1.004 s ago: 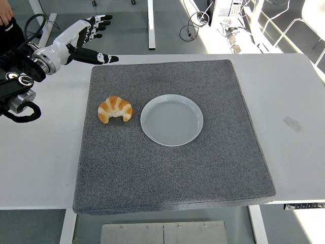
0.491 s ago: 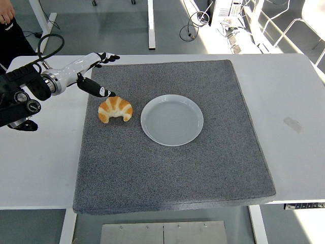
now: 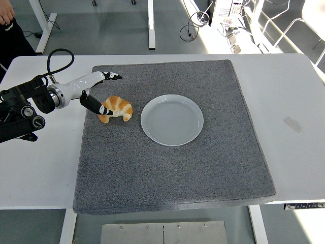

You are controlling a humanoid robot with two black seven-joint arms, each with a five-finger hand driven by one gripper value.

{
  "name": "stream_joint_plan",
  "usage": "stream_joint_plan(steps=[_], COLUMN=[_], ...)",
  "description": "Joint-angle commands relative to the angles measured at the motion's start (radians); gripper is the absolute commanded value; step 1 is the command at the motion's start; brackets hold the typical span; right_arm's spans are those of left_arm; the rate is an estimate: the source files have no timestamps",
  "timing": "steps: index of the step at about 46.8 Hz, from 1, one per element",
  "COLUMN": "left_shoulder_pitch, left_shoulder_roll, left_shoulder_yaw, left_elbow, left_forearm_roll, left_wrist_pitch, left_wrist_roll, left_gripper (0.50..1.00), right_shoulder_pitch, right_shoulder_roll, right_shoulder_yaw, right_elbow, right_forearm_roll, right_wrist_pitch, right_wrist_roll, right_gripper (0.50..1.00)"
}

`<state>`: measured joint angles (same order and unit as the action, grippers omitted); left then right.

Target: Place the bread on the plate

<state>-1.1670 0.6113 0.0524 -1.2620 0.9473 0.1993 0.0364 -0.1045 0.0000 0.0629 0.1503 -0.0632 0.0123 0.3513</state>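
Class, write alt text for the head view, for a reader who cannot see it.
The robot's left hand reaches in from the left, fingers open, thumb at a croissant lying on a grey mat. An empty white plate sits just right of the croissant, apart from it, on the same mat.

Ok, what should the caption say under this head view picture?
Robot's left hand reaches the croissant beside an empty plate on a grey mat.

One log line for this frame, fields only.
left hand: open, thumb at croissant | croissant: on mat, left of plate | plate: empty
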Motion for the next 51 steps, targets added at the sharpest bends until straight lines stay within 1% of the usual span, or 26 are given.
stream_joint_plan(steps=[1,6,10,18,25,33,34,37,40,48,51], left_shoulder_pitch=[0.001,-0.002,-0.002,0.003,0.003,0.001,0.003,0.004,0.007,0.009,0.009], left_shoulder_roll=[-0.001,-0.005,-0.024,-0.068,-0.094,-0.108,-0.114,-0.123,-0.127,-0.128,-0.128], left_shoulder_yaw=[0.007,0.026,0.037,0.044,0.044,0.044,0.044,0.047,0.058,0.08,0.081], left_elbow=[0.01,0.013,0.018,0.081,0.115,0.124,0.124,0.131,0.131,0.138,0.138], left_forearm_roll=[0.002,0.004,0.005,0.062,0.064,0.065,0.065,0.065,0.065,0.065,0.065], left_wrist_pitch=[0.002,0.003,0.003,0.003,0.003,0.003,0.003,0.003,0.003,0.003,0.003], left_wrist_roll=[0.0,0.008,0.01,0.042,0.046,0.051,0.051,0.051,0.051,0.051,0.051], left_gripper=[0.955,0.955,0.955,0.954,0.954,0.928,0.922,0.878,0.849,0.831,0.792], right_shoulder_pitch=[0.0,0.0,0.0,0.0,0.0,0.0,0.0,0.0,-0.001,0.0,0.0], right_shoulder_roll=[0.0,0.0,0.0,0.0,0.0,0.0,0.0,0.0,0.0,0.0,0.0], right_shoulder_yaw=[0.0,0.0,0.0,0.0,0.0,0.0,0.0,0.0,0.0,0.0,0.0], right_elbow=[0.0,0.0,0.0,0.0,0.0,0.0,0.0,0.0,0.0,0.0,0.0], right_forearm_roll=[0.0,0.0,0.0,0.0,0.0,-0.001,0.0,0.0,0.0,0.0,0.0], right_wrist_pitch=[0.0,0.0,0.0,0.0,0.0,0.0,0.0,0.0,0.0,0.0,0.0], right_wrist_roll=[0.0,0.0,0.0,0.0,0.0,0.0,0.0,0.0,0.0,0.0,0.0], right_gripper=[1.0,1.0,1.0,1.0,1.0,1.0,1.0,1.0,1.0,1.0,1.0])
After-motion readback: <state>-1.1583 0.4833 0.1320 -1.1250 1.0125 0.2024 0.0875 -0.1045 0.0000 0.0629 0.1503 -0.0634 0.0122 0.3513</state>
